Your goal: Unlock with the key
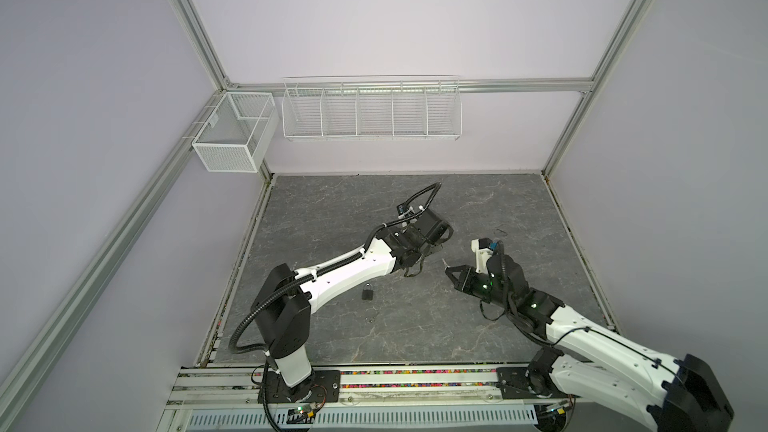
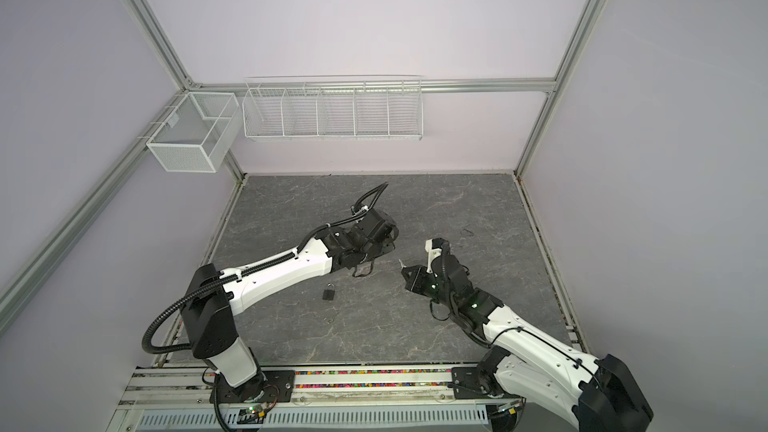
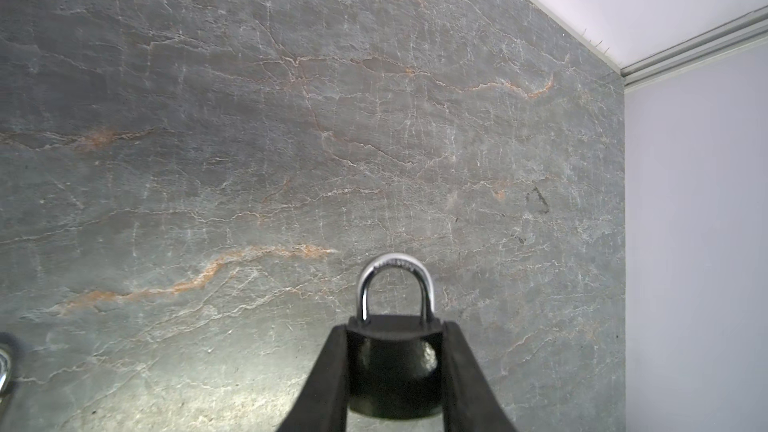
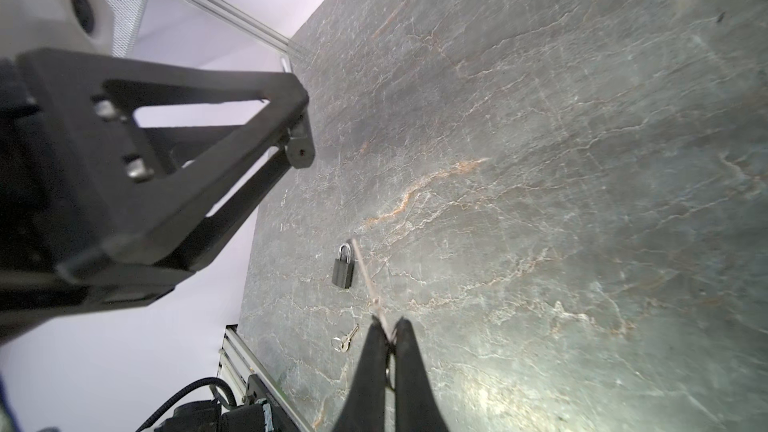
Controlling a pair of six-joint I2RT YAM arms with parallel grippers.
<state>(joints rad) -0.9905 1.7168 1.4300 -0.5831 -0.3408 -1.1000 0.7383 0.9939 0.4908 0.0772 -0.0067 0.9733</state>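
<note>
The left arm (image 1: pixel 345 270) stretches over the surface's (image 1: pixel 415 326) middle, left gripper (image 3: pixel 395 328) clamped on 1 padlock (image 3: pixel 395 371); the right arm (image 1: pixel 582 334) reaches toward it, right gripper (image 4: pixel 390 326) pinching 1 key (image 4: pixel 365 276).

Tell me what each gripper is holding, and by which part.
The left gripper clamps a padlock by the sides of its black body; the right gripper pinches a key at its head, blade sticking out.

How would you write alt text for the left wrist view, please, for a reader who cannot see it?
The left gripper is shut on the black body of a padlock, whose silver shackle sits closed and sticks out past the jaws. Beyond it lies the grey veined tabletop, ending at a pale wall.
</note>
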